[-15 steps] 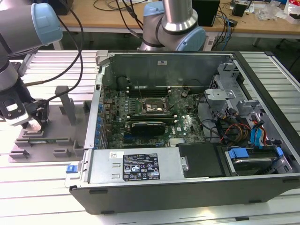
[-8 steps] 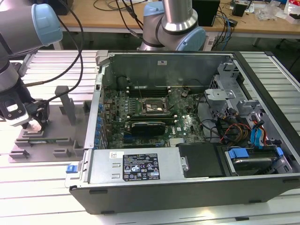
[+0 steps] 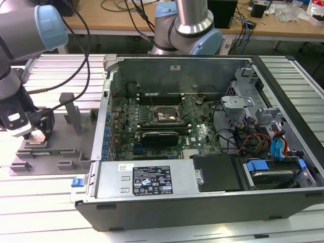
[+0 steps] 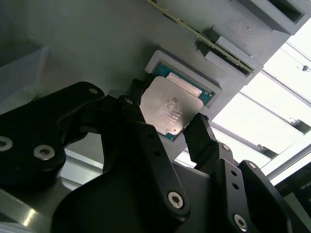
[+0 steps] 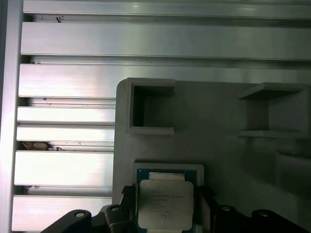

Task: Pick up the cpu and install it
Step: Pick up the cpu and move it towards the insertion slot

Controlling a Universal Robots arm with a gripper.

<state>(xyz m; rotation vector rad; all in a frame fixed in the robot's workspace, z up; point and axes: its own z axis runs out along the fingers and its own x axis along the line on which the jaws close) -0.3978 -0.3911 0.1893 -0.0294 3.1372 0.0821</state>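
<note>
The cpu [image 4: 166, 108], a small square chip with a silvery top and a blue-green edge, sits at a shallow square pocket of the grey tray [image 4: 87, 43]. My gripper [image 4: 165, 115] is over it, with a black finger against each of two opposite sides, shut on the chip. In the first wrist view the cpu [image 5: 165, 204] lies between the gripper's [image 5: 166, 209] black fingertips [image 5: 127, 195], inside the pocket's rim. In the exterior view the gripper [image 3: 38, 133] hangs low over the tray [image 3: 55, 152] at the far left. The motherboard socket [image 3: 164, 115] lies inside the open computer case [image 3: 202, 182].
The tray has raised grey blocks [image 3: 71, 114] and slots beside the gripper. It lies on a ribbed metal table [image 5: 68, 43]. The case wall [image 3: 104, 126] stands between tray and motherboard. Cables [image 3: 248, 136] and drive bays fill the case's right side. A second arm's base [image 3: 187, 25] stands behind.
</note>
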